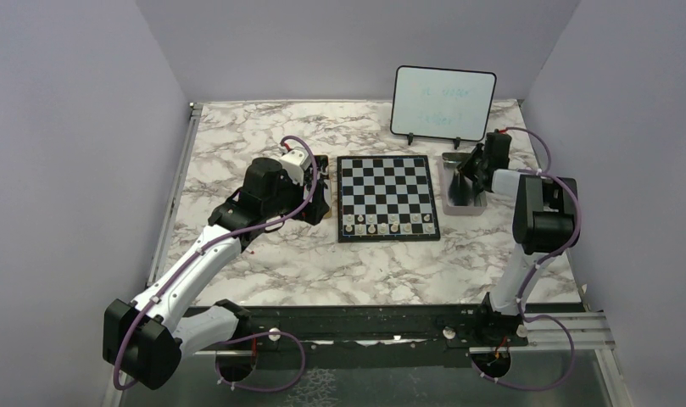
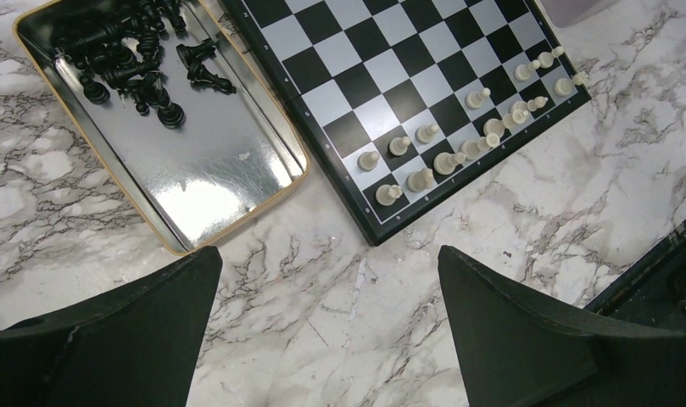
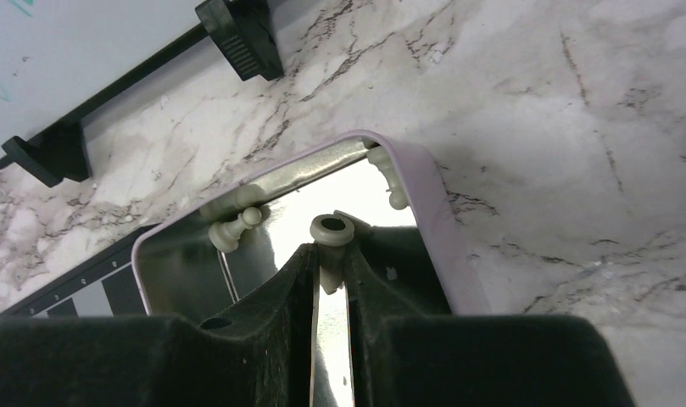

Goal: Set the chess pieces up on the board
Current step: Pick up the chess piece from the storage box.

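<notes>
The board (image 1: 387, 182) lies in the middle of the table, with cream-white chess pieces (image 1: 388, 225) in its two near rows. The left wrist view shows those chess pieces (image 2: 458, 148) near the board's (image 2: 407, 76) corner. My right gripper (image 3: 331, 263) reaches into a pink-rimmed metal tray (image 3: 441, 212) and is shut on a cream chess piece (image 3: 331, 229), whose round base points at the camera. Two more cream pieces (image 3: 233, 229) lie along the tray's rim. My left gripper (image 2: 329, 322) hangs open over bare marble just off the board's corner, holding nothing.
A gold-rimmed metal tray (image 2: 212, 161) with several black pieces (image 2: 136, 59) lies left of the board. A small upright whiteboard (image 1: 443, 102) stands behind the right tray (image 1: 463, 203), its black feet (image 3: 237, 34) close to the tray. Purple walls enclose the table.
</notes>
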Motion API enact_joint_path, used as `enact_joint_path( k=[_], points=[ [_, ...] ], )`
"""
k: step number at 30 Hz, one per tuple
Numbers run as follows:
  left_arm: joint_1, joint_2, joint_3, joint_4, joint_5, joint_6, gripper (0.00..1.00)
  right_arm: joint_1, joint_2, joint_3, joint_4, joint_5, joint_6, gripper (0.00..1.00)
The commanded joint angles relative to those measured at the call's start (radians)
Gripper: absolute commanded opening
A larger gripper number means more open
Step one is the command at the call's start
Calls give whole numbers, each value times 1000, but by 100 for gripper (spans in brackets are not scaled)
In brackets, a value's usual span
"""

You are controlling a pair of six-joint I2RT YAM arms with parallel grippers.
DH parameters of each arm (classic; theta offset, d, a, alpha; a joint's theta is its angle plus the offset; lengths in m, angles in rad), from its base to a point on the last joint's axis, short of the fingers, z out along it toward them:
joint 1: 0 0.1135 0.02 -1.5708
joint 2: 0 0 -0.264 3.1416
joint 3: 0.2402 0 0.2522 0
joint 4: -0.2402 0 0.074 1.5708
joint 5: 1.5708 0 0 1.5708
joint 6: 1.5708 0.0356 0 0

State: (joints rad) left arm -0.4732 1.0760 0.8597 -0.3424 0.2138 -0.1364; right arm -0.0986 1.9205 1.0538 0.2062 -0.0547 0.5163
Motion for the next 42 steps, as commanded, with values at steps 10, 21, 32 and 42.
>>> enact_joint_path(
  k=[10,21,32,42],
  points=[
    [5,-8,-8,-1,2,9,99,-3,-19,26,-159,30,-221,30],
    [5,-3,-8,-3,2,8,99,-4,37,78,-189,-51,-268,26],
    [5,-2,-10,-3,3,8,97,-4,-4,94,-205,-68,-314,12],
    [5,-2,-10,-4,4,7,94,-4,-89,101,-287,-65,-343,7]
  ],
)
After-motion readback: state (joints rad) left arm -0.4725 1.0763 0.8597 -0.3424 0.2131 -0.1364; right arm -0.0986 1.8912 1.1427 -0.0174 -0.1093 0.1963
